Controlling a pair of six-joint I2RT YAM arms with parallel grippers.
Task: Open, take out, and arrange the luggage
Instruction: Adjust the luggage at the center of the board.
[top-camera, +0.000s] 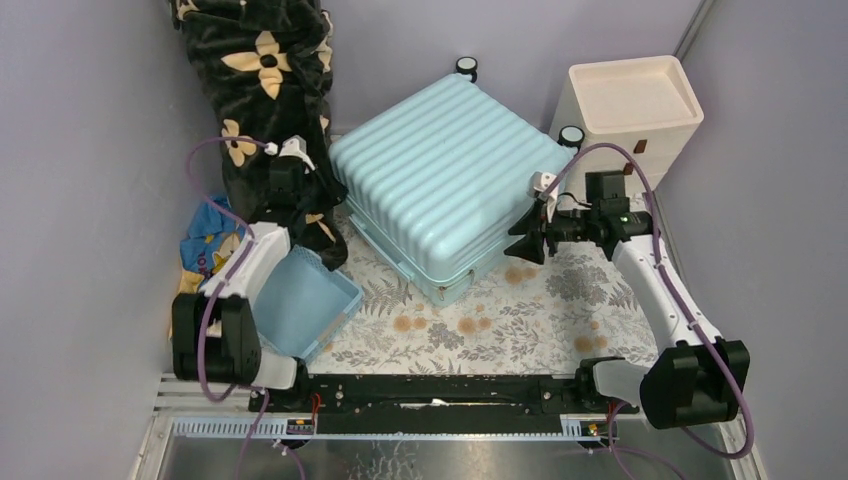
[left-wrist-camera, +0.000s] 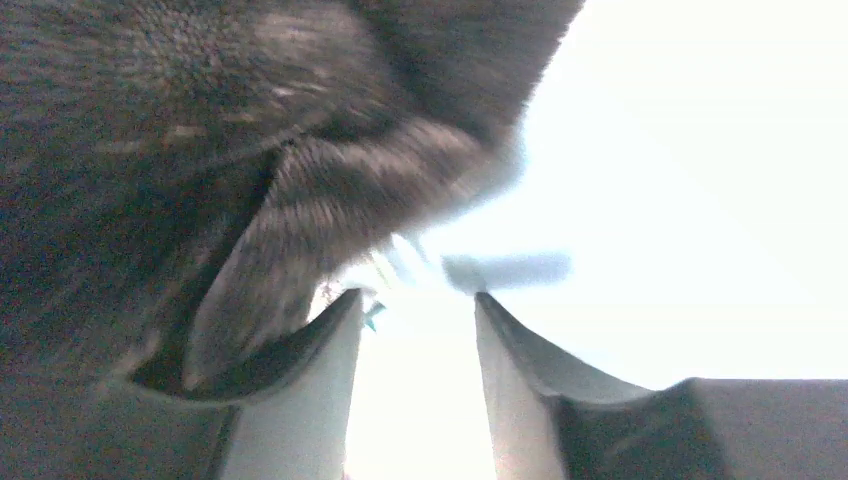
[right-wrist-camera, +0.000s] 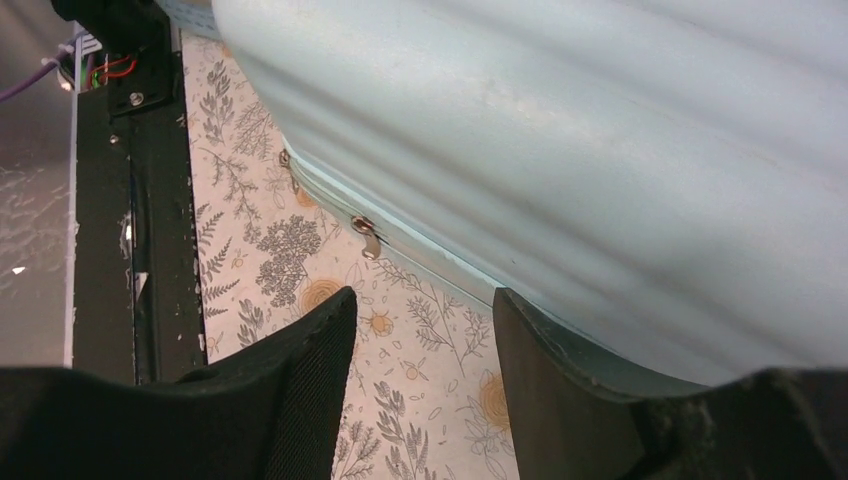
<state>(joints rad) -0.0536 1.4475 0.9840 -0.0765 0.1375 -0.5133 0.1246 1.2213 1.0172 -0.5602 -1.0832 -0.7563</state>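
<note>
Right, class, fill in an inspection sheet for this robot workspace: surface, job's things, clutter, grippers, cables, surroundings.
Surface: floral cloth, spread under the luggage.
Job's things: luggage, shut, lying flat with the ribbed shell up; zipper pulls on its seam.
Clutter: blue basket near left; black flowered blanket far left; cream drawer unit far right.
Grippers: left gripper open, beside the blanket; right gripper open, at the luggage's near right edge, holding nothing.
Cables: purple cables looping along both arms.
Surroundings: pale walls on three sides.
</note>
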